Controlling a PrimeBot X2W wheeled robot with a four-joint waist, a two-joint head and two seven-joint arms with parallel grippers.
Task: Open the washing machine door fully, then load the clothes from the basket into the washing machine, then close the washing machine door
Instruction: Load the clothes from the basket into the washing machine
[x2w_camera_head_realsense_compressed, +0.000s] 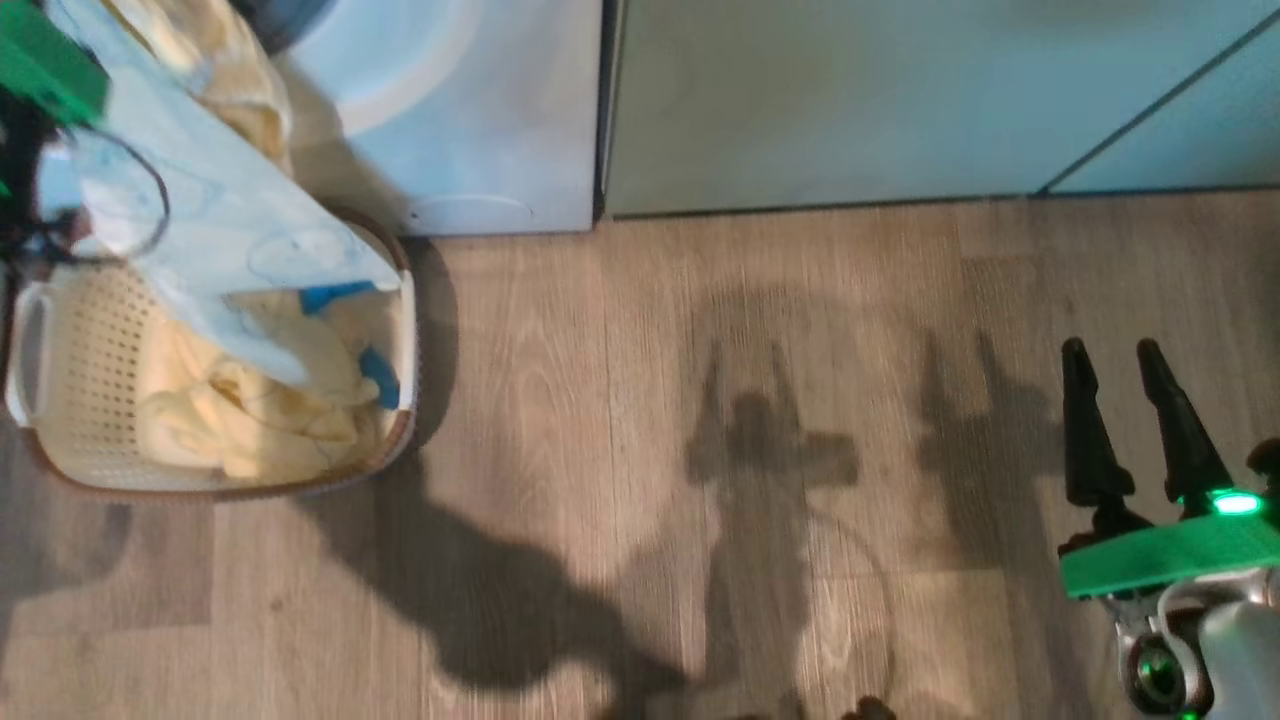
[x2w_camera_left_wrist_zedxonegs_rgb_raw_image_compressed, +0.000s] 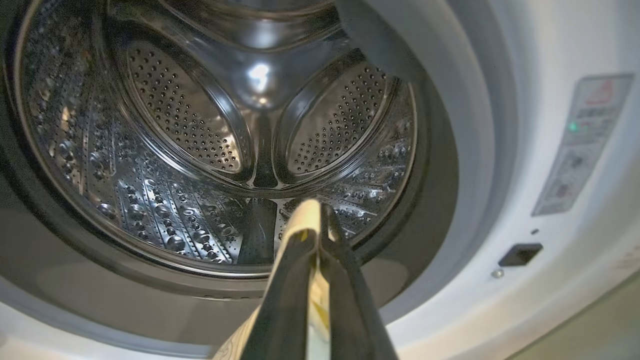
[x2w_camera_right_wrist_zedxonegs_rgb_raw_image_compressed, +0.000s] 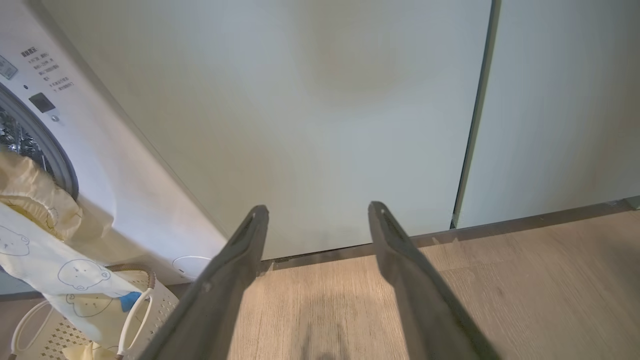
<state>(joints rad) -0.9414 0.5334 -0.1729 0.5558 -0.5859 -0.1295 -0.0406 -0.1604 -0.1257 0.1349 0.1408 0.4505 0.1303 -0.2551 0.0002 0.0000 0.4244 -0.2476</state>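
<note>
Open washing machine drum (x2w_camera_left_wrist_zedxonegs_rgb_raw_image_compressed: 215, 150) gives passage; clothes (x2w_camera_head_realsense_compressed: 230, 220) drape over the basket (x2w_camera_head_realsense_compressed: 80, 440).

Clothes (x2w_camera_head_realsense_compressed: 235, 225) between basket (x2w_camera_head_realsense_compressed: 85, 345) and open washing machine (x2w_camera_head_realsense_compressed: 500, 120)

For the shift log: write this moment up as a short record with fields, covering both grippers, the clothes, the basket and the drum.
left gripper: shut on the clothes, pointing into the drum
right gripper: open, empty, above the floor
clothes: one piece stretched up out of the basket, more lying inside it
basket: on the floor by the washing machine
drum: uncovered, no clothes seen inside
</note>
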